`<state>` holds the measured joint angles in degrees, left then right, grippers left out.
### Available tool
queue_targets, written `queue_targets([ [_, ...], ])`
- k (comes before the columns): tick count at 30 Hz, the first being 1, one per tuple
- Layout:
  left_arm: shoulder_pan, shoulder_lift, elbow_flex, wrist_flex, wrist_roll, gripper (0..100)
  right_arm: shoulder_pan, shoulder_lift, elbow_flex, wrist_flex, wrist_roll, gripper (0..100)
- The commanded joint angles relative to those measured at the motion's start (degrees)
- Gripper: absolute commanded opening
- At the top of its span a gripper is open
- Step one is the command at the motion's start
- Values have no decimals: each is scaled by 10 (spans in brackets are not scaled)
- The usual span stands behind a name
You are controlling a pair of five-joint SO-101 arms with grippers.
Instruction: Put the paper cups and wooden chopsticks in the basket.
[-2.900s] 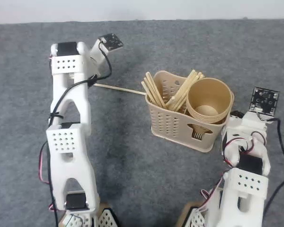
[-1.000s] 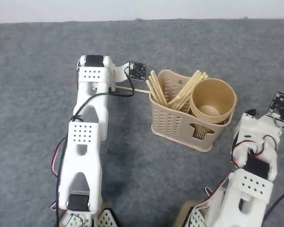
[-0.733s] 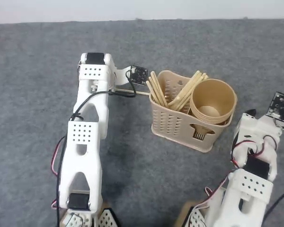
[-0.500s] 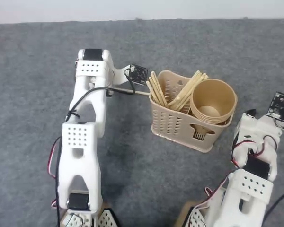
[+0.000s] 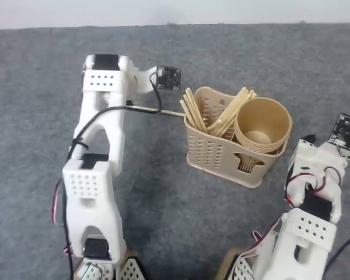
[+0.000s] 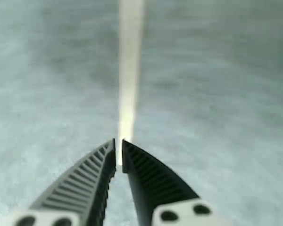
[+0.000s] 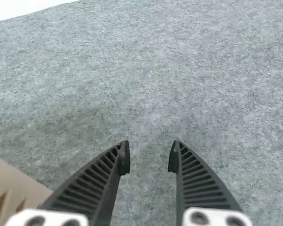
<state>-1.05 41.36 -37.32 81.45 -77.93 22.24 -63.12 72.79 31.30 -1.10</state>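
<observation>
Where the left arm stretches out over the far left of the grey mat, the left gripper is closed on nothing, just over the end of one wooden chopstick.

- Single chopstick: lies on the mat, running rightward from under the left arm's wrist. Its right end reaches the left rim of the basket. Whether it touches the rim cannot be told.
- Basket: tan, perforated walls, upright on the mat at centre right, between the two arms.
- Paper cups: a nested stack, upright, mouth up, filling the right part of the basket.
- Loose chopsticks: several standing in the left part of the basket, leaning over its far left rim. A second bunch slants across toward the cups' rim.
- Right gripper: fingers spread apart with nothing between them, pointing at bare mat. Its arm sits at the near right, just beside the basket's right side.
</observation>
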Motion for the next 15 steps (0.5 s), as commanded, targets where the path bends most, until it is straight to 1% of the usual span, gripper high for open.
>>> queue_targets([
  [1, 6, 45, -7, -129, 100, 96, -5, -6, -2, -7, 9, 150],
  [3, 13, 72, -7, -142, 114, 156, -5, -6, -2, -8, 10, 150],
  [5, 18, 82, -8, -110, 112, 192, -5, -6, -2, -9, 10, 150],
  [8, 19, 86, -26, -66, 73, 195, -5, -6, -2, -9, 10, 150],
  [11, 16, 86, -37, -42, 53, 195, -5, -6, -2, -9, 10, 150],
  [15, 7, 84, -42, 43, -29, 190, -5, -6, -2, -9, 10, 150],
])
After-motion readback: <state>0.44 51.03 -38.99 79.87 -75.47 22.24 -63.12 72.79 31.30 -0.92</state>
